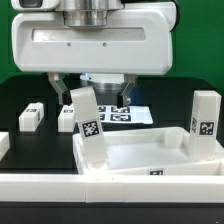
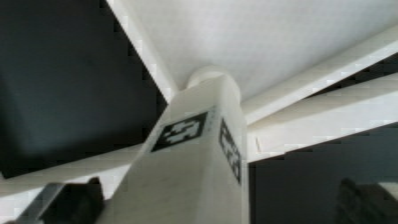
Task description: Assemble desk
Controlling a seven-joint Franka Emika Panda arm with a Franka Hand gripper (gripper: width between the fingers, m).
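The white tabletop (image 1: pixel 150 157) lies rim up at the front of the black table. One white tagged leg (image 1: pixel 88 128) stands tilted in the panel's corner at the exterior view's left. My gripper (image 1: pixel 95 92) hangs over the leg's top end, jaws spread either side of it, open. In the wrist view the leg (image 2: pixel 199 150) runs down between the dark fingers (image 2: pixel 64 205) to the tabletop (image 2: pixel 267 40), with a gap on one side. A second leg (image 1: pixel 205 115) stands upright at the right corner. Two more legs (image 1: pixel 30 117) (image 1: pixel 66 118) lie behind.
The marker board (image 1: pixel 125 113) lies flat behind the tabletop. A long white rail (image 1: pixel 100 192) runs along the front edge, and another white piece (image 1: pixel 3 146) shows at the exterior view's left edge.
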